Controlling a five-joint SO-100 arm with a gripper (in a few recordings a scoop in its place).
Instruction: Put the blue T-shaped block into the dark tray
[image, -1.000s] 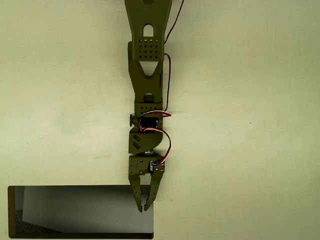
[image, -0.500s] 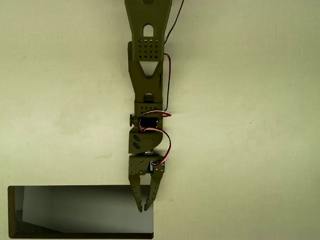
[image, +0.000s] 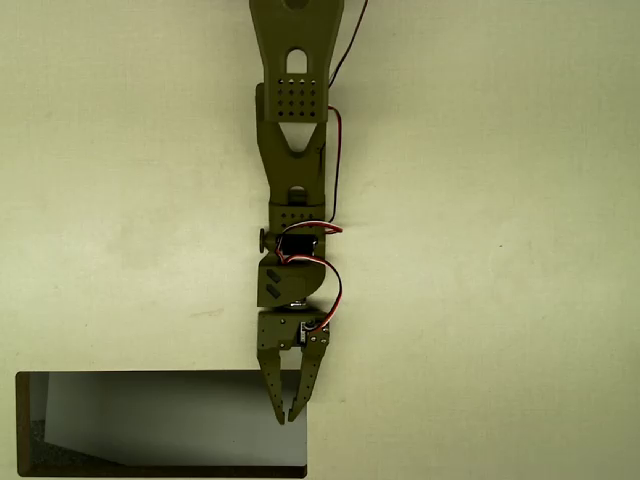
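Gripper (image: 287, 414) tips over the dark tray (image: 160, 468), right edge

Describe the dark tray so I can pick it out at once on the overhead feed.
Follow the olive arm down from the top edge to its gripper; the dark tray lies beneath those nearly closed jaws, filling the bottom-left corner. It is the one dark-rimmed rectangle with a shaded grey inside on the otherwise pale table.

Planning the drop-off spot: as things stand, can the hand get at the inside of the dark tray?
Probably yes. The hand already hangs over the right end of the dark tray, fingers nearly together, and nothing lies between them in the overhead view.
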